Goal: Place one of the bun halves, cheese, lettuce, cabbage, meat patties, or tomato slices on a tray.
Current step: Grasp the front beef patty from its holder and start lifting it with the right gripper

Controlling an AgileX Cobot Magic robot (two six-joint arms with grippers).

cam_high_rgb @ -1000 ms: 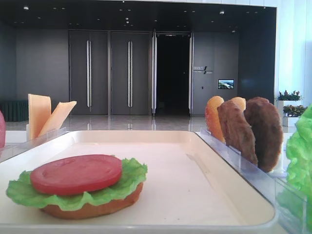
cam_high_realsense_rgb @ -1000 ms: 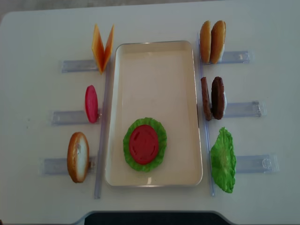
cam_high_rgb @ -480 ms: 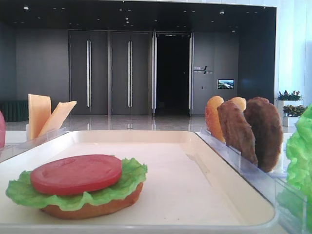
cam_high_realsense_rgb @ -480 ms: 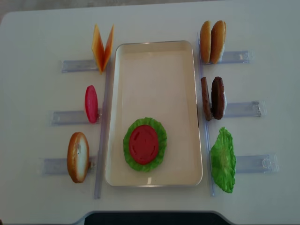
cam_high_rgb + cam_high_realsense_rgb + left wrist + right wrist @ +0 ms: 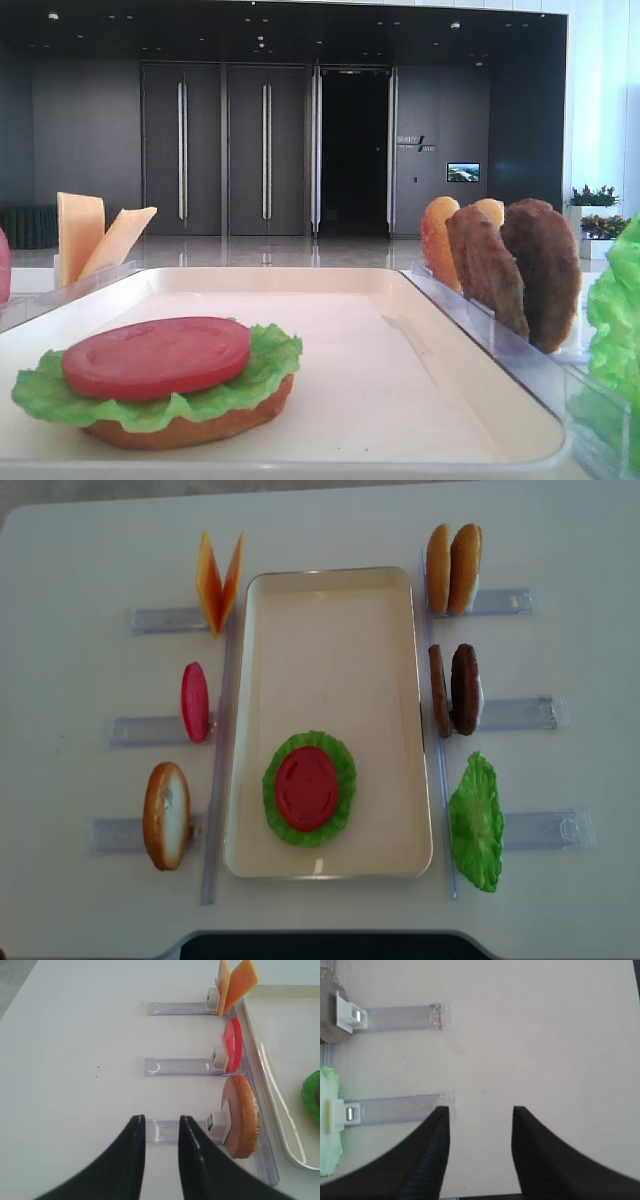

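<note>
On the tray, a bun, lettuce and tomato are stacked at six o'clock, the patties wait racked at three o'clock, and both the left end effector and right end effector hover spread and empty over the bench.
</note>
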